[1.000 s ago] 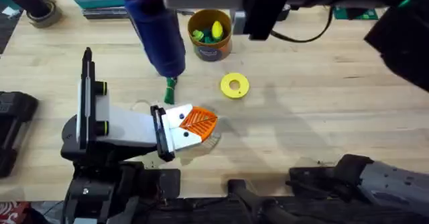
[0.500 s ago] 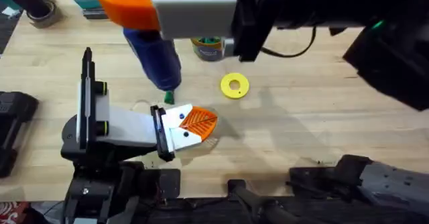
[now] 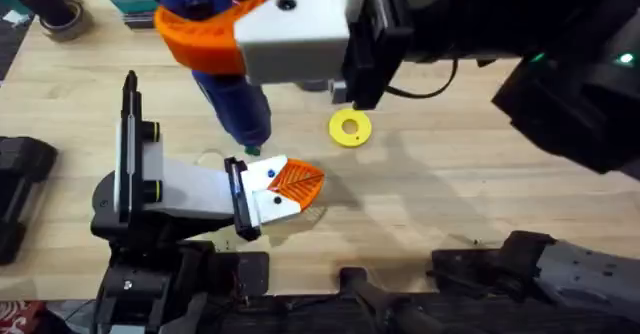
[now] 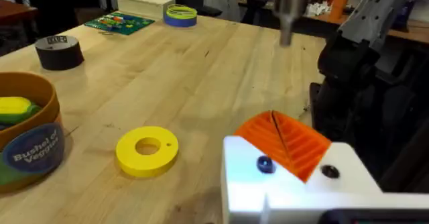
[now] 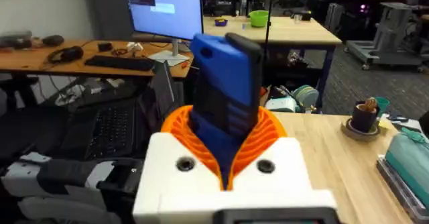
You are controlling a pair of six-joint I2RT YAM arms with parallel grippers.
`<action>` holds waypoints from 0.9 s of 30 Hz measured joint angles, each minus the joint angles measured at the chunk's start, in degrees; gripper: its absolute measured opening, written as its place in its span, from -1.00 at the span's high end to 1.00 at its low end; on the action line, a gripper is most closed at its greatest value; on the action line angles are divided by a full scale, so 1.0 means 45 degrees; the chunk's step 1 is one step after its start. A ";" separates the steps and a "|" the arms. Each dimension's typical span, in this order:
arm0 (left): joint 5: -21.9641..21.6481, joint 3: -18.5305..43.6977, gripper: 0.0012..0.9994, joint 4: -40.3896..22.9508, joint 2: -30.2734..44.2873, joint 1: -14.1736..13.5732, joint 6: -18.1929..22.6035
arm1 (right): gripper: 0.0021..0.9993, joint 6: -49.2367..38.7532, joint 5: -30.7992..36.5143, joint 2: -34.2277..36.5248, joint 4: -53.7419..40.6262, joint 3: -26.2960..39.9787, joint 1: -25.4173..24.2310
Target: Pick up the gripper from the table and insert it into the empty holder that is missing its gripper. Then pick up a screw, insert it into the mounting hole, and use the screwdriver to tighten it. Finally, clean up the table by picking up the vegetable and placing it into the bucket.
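I judge we're at tightening: my right gripper (image 5: 224, 160) grasps the screwdriver (image 3: 232, 99) above the left gripper (image 3: 290, 189), whose jaws sit clenched; the vegetable cleanup at twelve o'clock remains unconfirmed.

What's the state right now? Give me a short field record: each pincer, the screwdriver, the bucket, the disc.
right pincer: shut on the screwdriver, raised above the table
screwdriver: blue, held tip-down, its tip just above the left pincer's orange fingers
left pincer: low over the table, orange fingers together, nothing seen between them
bucket: on the table, yellow and green toy food inside
yellow disc: flat on the table, apart from both pincers
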 joint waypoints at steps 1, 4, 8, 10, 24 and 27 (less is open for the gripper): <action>0.0000 0.0000 1.00 0.0000 0.0000 -0.0001 0.0000 | 0.96 0.0004 -0.0002 -0.0001 0.0152 -0.0104 0.0000; 0.0000 0.0000 1.00 0.0000 0.0000 0.0000 0.0000 | 0.96 0.0010 -0.0010 0.0000 0.0773 -0.0500 0.0000; 0.0000 0.0000 1.00 0.0000 0.0000 0.0000 0.0000 | 0.96 0.0034 -0.0022 -0.0003 0.0955 -0.0850 0.0000; 0.0000 0.0000 1.00 0.0000 0.0000 0.0000 0.0000 | 0.96 0.0034 -0.0050 -0.0004 0.0960 -0.0935 0.0000; 0.0000 0.0000 1.00 0.0000 0.0000 0.0000 0.0000 | 0.96 -0.0018 -0.0355 -0.0001 0.1405 -0.1568 0.0000; 0.0000 0.0000 1.00 0.0000 0.0000 -0.0001 0.0000 | 0.96 -0.0014 -0.0385 -0.0001 0.1464 -0.1787 0.0000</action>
